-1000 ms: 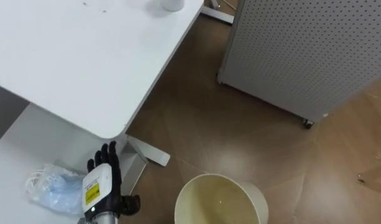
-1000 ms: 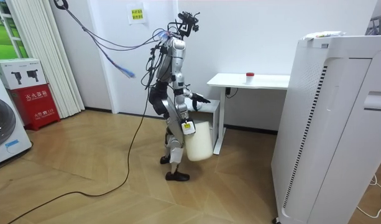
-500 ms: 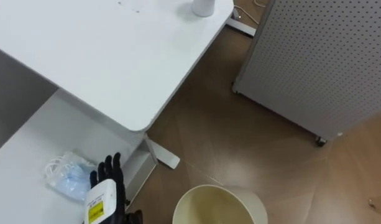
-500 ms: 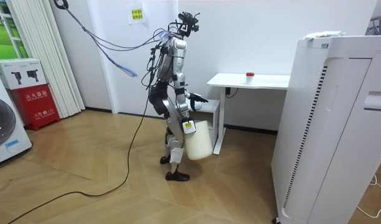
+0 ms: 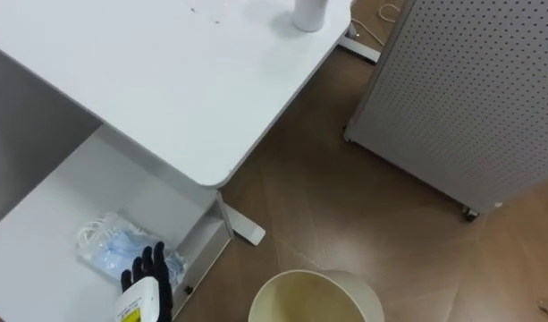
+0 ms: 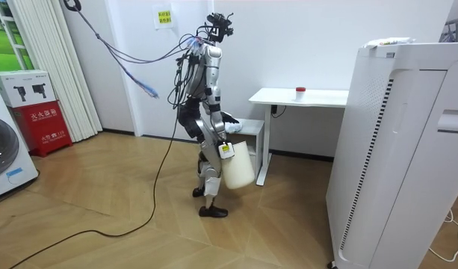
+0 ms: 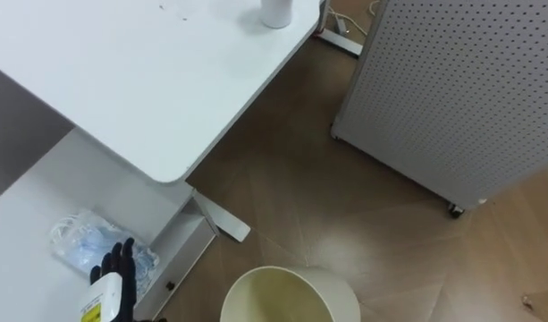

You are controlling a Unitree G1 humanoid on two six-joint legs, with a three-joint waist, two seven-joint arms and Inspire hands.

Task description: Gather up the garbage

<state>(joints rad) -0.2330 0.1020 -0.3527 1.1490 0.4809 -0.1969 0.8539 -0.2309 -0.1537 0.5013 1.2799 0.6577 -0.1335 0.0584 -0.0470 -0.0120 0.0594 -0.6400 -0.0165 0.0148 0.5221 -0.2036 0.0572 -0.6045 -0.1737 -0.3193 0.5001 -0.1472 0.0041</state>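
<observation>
The garbage [image 5: 113, 250] is a crumpled clear plastic bag with pale blue and white scraps; it lies on the desk's low white shelf [image 5: 41, 224]. My left hand [image 5: 147, 279] comes up from the bottom edge with straight black fingers. Its tips touch the bag's near right edge, and a yellow label sits on its back. In the right eye view the same hand [image 7: 113, 273] lies against the bag [image 7: 81, 240]. A cream bin [image 5: 282, 286] hangs just below me, open side up. In the room view my right hand [image 6: 223, 149] is at that bin [image 6: 237, 168], by my hip.
I stand at the corner of a white desk [image 5: 166, 80], with a white cup [image 5: 309, 13] at its far edge. A grey perforated panel on castors [image 5: 470, 89] stands to the right across brown wood floor. The desk's foot [image 5: 242, 228] juts out near the bin.
The eye view has shifted, showing more of the low shelf. My left hand has moved from the bag's right side onto its near edge. In the room view that arm is about as high as before.
</observation>
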